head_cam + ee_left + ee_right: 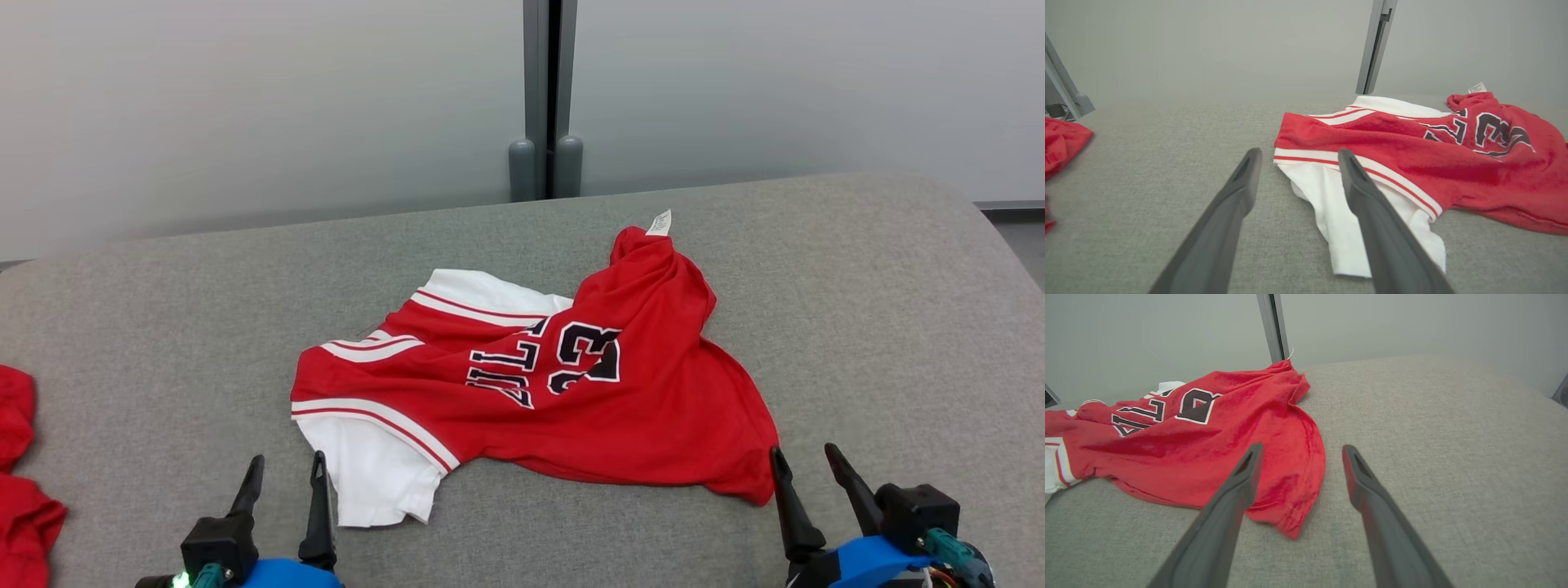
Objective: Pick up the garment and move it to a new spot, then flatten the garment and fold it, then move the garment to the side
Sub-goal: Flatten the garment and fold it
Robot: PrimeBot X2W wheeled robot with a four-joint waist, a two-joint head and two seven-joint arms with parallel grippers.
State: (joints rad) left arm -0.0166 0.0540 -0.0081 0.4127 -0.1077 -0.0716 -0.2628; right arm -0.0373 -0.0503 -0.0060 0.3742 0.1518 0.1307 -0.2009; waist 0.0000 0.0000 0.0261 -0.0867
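Red-and-white jersey garment [571, 392] is seen crumpled at the middle of the grey fabric-covered desk [882, 286]. The left claw [287, 457] is held wide open and empty, just beside the white sleeve [375, 482]. The right claw [803, 449] is likewise spread and empty, beside the red hem corner [755, 482]. Red cloth [20, 490], perhaps another garment, is cut off at the left edge.

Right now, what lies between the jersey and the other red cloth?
In the head view, bare grey upholstery, with the open left gripper at its near edge.
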